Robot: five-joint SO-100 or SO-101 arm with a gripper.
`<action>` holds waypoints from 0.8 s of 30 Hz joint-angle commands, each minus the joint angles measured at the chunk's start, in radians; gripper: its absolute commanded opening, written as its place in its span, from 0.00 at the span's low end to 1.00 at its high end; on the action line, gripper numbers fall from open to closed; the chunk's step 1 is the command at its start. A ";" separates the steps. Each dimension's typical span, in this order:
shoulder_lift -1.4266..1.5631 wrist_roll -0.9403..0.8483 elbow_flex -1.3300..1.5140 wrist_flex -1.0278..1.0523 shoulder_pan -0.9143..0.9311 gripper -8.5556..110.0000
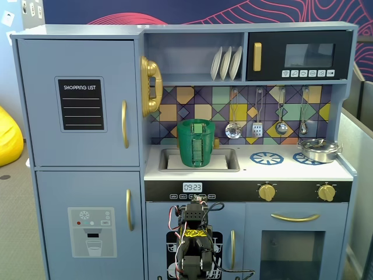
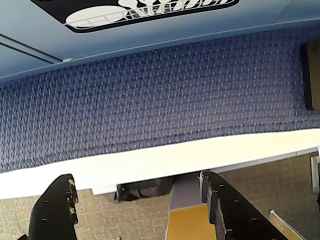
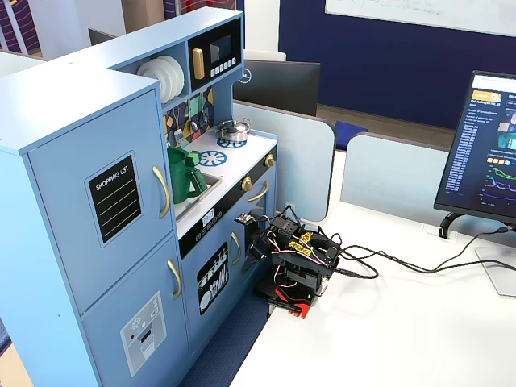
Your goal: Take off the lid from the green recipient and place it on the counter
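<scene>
The green recipient (image 1: 196,144) stands upright in the grey sink (image 1: 224,160) of the white counter (image 1: 291,170), with its ribbed handle strip facing the camera. The lid (image 1: 196,122) rests on its rim, seen edge-on. The pot also shows in a fixed view (image 3: 184,175). My arm (image 1: 193,236) is folded low in front of the kitchen, well below the counter, and shows on the white table in a fixed view (image 3: 295,260). In the wrist view my gripper (image 2: 136,179) is open and empty, over the table edge and blue carpet.
A steel pan (image 1: 319,150) sits on the right burner ring; the left blue ring (image 1: 266,157) is bare. Utensils hang above the counter. The dishwasher door (image 2: 150,20) is close in front of the gripper. A monitor (image 3: 484,153) and cables lie on the table.
</scene>
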 commanded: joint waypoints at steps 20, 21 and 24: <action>-0.008 -0.081 -0.014 -0.057 0.121 0.07; -0.008 -0.074 -0.023 -0.147 0.137 0.07; -0.008 -0.123 -0.098 -0.362 0.161 0.07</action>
